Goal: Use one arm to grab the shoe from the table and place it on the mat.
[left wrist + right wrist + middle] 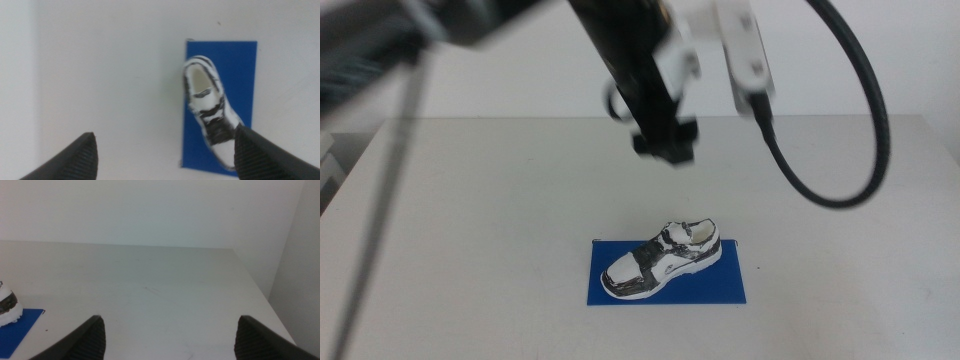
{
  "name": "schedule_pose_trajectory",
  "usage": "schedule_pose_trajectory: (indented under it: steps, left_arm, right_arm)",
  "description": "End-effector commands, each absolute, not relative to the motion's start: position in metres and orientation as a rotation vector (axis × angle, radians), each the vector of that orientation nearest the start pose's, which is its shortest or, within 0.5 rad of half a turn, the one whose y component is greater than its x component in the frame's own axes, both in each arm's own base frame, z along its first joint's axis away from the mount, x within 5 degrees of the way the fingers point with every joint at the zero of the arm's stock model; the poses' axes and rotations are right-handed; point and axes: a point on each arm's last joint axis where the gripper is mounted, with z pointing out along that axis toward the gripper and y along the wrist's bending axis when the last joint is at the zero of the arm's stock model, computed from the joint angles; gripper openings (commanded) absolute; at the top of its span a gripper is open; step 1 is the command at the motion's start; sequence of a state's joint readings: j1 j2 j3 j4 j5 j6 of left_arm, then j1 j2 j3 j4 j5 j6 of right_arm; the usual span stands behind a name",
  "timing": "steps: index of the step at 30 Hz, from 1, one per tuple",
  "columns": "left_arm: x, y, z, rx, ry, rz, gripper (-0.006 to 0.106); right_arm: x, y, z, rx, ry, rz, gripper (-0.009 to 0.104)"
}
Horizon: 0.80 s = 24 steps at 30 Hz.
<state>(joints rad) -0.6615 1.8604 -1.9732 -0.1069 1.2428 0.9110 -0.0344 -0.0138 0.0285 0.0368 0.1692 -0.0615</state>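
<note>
The white shoe (665, 258) with black straps lies diagonally on the blue mat (720, 285) near the table's front middle. My left gripper (665, 142) hangs high above the table (470, 220), behind and above the shoe, not touching it. In the left wrist view its jaws are wide apart and empty (165, 160), with the shoe (210, 107) on the mat (240, 70) below. My right gripper (170, 340) is open and empty, out of the middle view; the right wrist view shows only an edge of the shoe (7, 307) and a corner of the mat (15, 330).
A black cable (860, 120) loops down from the left arm over the table's back right. A thin blurred rod (380, 230) slants across the left side. The table's right edge (255, 285) shows in the right wrist view.
</note>
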Motion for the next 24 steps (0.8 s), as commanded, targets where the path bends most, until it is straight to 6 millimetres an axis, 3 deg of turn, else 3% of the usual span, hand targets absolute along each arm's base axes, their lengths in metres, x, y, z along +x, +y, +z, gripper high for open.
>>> schedule_pose_trajectory:
  steps: [1, 7, 14, 18, 21, 24]
  left_arm:
    - [0.285, -0.227, 0.429, 1.797, 1.768, -0.060, 0.094]
    - [0.258, -0.164, 0.488, 1.592, 1.724, 0.023, 0.094]
    - [0.226, -0.102, 0.529, 1.328, 1.757, 0.114, 0.094]
    - [0.205, -0.081, 0.544, 1.245, 1.740, 0.162, 0.094]
    - [0.197, -0.068, 0.544, 1.173, 1.785, 0.187, 0.094]
    - [0.184, -0.052, 0.535, 0.916, 1.848, 0.190, 0.094]
  right_arm:
    - [0.055, -0.002, 0.201, -0.007, 1.558, -0.065, 0.066]
    - [0.055, -0.002, 0.201, -0.007, 1.558, -0.065, 0.066]
    - [0.055, -0.002, 0.201, -0.007, 1.558, -0.065, 0.066]
    - [0.055, -0.002, 0.201, -0.007, 1.558, -0.065, 0.066]
    - [0.055, -0.002, 0.201, -0.007, 1.558, -0.065, 0.066]
    - [0.055, -0.002, 0.201, -0.007, 1.558, -0.065, 0.066]
